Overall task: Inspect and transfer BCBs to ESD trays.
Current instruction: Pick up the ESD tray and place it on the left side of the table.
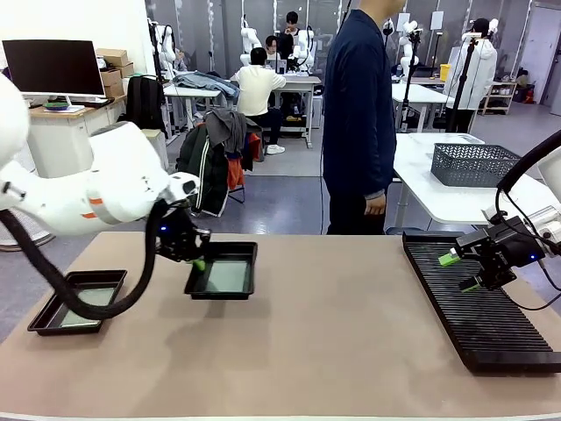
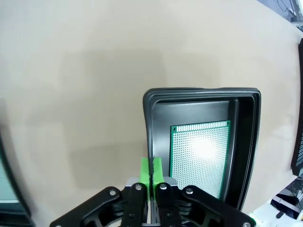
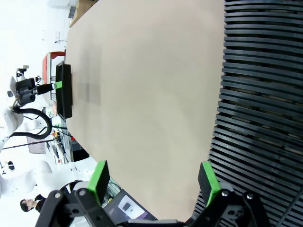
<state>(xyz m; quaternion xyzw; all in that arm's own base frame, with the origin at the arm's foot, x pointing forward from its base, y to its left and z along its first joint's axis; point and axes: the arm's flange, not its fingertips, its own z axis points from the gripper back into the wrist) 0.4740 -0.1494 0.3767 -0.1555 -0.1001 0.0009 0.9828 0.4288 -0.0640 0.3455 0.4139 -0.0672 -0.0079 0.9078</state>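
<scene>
The BCB (image 2: 200, 156) lies in the ESD tray (image 2: 150, 127) your left gripper (image 2: 158, 176) pinches by the rim; right gripper (image 3: 155, 178) gapes.

From my remote station I count two ESD trays on the counter (image 1: 333, 351): one black tray (image 1: 54, 323) at the far left and a second tray (image 1: 246, 263) nearer the middle. Each holds one BCB, two boards in all: one board (image 1: 88, 303) in the left tray, another board (image 1: 230, 277) in the middle one. One long black slotted rack (image 1: 482, 307) lies at the right. Two claws are at work, the left claw (image 1: 198, 260) and the right claw (image 1: 462, 273). One person (image 1: 358, 114) stands across the counter.
</scene>
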